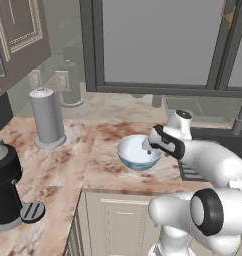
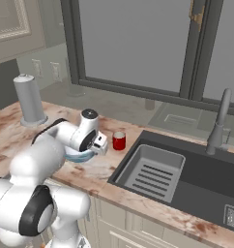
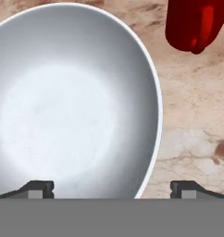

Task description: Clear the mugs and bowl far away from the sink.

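The wide pale blue-white bowl [image 1: 135, 154] [image 3: 72, 102] stands on the marble counter [image 1: 108, 170], just left of the sink [image 2: 196, 177]. My gripper [image 1: 148, 148] [image 2: 101, 147] [image 3: 114, 190] hangs open over the bowl's right rim, which passes between the two spread fingertips [image 3: 40, 187]. In the right base view my arm covers most of the bowl [image 2: 80, 156]. Close beyond the bowl, the plain red mug [image 2: 119, 140] [image 3: 197, 23] sits upright near the sink's left corner. The teal mug is out of view.
A tall steel canister [image 1: 47, 117] stands at the back left and a black coffee machine [image 1: 5, 190] at the front left. The light grey drainer insert [image 2: 150, 169] lies in the sink, left of the curved faucet [image 2: 218, 121]. A window runs behind the counter.
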Robot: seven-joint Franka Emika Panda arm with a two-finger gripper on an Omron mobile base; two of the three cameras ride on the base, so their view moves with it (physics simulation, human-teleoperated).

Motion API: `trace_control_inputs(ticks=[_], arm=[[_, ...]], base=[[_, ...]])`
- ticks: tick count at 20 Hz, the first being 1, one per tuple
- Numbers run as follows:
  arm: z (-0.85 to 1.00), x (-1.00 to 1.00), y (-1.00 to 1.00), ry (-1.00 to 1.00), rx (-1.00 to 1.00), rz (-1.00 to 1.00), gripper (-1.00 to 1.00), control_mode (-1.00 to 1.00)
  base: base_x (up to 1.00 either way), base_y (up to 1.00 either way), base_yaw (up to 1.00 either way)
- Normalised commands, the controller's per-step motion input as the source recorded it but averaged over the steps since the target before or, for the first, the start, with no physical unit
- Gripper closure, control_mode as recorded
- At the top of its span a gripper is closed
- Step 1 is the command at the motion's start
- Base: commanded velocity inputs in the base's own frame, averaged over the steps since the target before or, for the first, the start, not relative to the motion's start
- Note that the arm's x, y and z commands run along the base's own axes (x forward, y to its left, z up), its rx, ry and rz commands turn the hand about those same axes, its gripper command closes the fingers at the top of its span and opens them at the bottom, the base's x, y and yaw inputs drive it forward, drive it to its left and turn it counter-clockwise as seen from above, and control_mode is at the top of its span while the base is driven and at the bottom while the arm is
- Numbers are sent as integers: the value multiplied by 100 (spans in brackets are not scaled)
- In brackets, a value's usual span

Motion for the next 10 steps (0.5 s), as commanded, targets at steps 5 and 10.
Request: trace_control_inputs(ticks=[5,10], arm=[[-5,6,0,3,1,0,-100,-100],[-16,0,0,0,1,0,-100,-100]], base=[[0,0,0],[0,0,0]])
